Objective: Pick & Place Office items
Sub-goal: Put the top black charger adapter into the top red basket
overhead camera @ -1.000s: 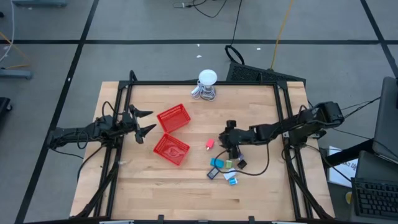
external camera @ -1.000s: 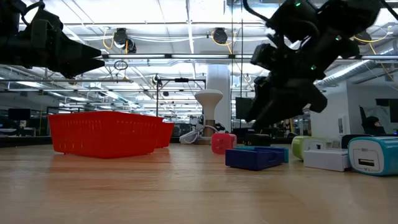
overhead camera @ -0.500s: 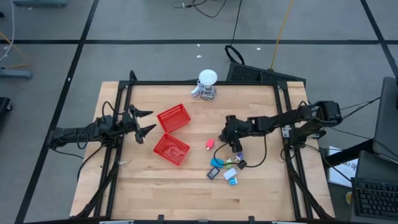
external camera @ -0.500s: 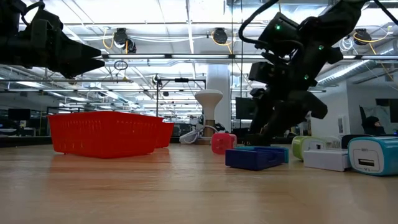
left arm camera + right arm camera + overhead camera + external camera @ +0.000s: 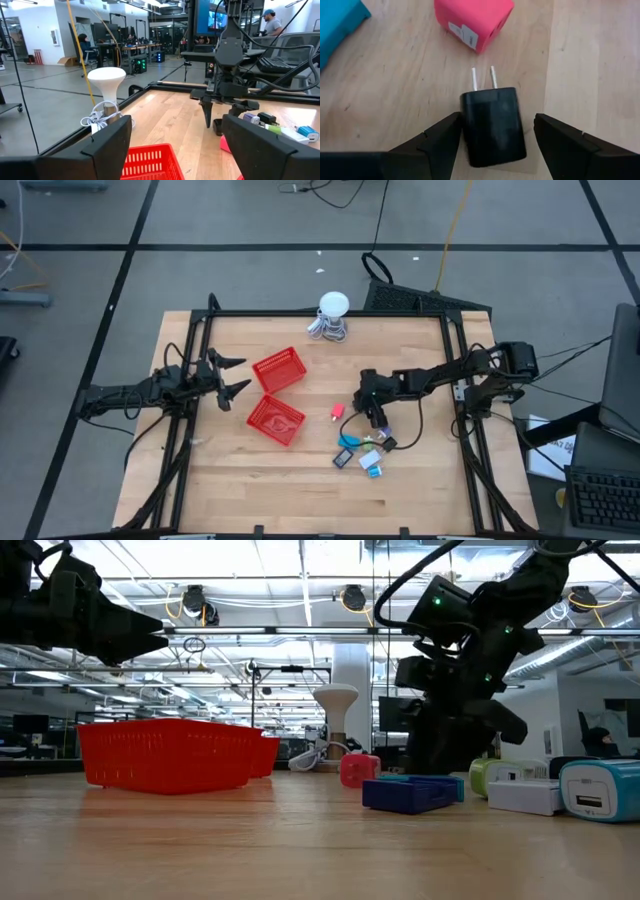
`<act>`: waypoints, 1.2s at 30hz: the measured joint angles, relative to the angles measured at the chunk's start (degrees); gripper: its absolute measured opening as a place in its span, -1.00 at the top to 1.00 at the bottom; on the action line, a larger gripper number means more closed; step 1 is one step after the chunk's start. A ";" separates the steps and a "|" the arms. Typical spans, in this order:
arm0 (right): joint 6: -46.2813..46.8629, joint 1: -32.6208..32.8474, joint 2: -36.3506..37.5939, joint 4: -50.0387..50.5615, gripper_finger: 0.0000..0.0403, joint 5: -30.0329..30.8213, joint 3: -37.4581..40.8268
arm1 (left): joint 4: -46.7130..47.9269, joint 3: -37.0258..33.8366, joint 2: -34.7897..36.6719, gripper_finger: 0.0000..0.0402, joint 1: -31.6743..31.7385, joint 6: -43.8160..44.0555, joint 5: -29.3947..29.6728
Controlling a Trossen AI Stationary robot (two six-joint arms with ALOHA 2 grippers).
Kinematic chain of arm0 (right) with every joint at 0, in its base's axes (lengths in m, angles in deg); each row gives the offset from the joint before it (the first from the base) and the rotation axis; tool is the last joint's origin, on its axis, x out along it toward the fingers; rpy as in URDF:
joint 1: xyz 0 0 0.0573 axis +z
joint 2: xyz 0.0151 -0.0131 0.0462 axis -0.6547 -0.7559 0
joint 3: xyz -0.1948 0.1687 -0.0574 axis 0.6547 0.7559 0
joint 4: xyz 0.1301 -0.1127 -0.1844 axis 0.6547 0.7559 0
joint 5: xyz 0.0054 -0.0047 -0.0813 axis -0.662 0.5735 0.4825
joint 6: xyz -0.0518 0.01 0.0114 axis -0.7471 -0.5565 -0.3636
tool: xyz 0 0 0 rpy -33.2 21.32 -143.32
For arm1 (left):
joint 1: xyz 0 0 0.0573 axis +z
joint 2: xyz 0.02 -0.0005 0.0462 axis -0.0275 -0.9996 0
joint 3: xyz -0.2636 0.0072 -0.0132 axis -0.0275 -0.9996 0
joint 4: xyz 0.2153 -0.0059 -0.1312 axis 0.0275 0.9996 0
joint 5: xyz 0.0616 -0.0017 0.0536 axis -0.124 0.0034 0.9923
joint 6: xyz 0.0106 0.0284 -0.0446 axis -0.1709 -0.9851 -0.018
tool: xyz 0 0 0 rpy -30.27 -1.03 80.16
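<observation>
Right wrist view: black plug adapter [image 5: 492,125], prongs toward pink cube [image 5: 472,22], lies on counter [image 5: 395,85] right of centre. Right tool [image 5: 492,145] open, straddling it. Judged light, rigid, smooth plastic; grip flat sides. Left tool [image 5: 235,375] open, idle near left edge.

The dark two-finger right gripper [image 5: 373,420] points down at frame centre, fingers spread; the dark left gripper [image 5: 236,376] hovers spread at mid-left.

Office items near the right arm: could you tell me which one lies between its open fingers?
The black plug adapter, prongs pointing toward the pink cube. It alone sits inside the right tool; the pink and blue pieces lie beyond it.
</observation>
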 joint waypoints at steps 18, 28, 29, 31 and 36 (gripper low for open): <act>15.81 0.82 9.66 1.31 0.32 -2.89 0.20 | 0.00 0.02 0.02 -0.55 0.00 0.00 0.02; 14.93 2.57 23.27 -11.13 0.32 -1.16 4.23 | 0.02 0.02 0.00 -0.56 0.00 0.00 0.00; 14.79 2.71 24.07 -14.15 0.32 -1.14 5.46 | 0.00 0.02 0.00 -0.57 0.00 0.00 0.00; 14.78 2.75 24.70 -20.69 0.32 -1.33 7.86 | 0.01 0.00 0.01 -0.60 0.00 0.00 0.00; 14.75 2.71 23.56 -37.70 0.32 -1.30 12.71 | -0.69 -0.04 0.00 -0.63 0.00 0.27 -0.02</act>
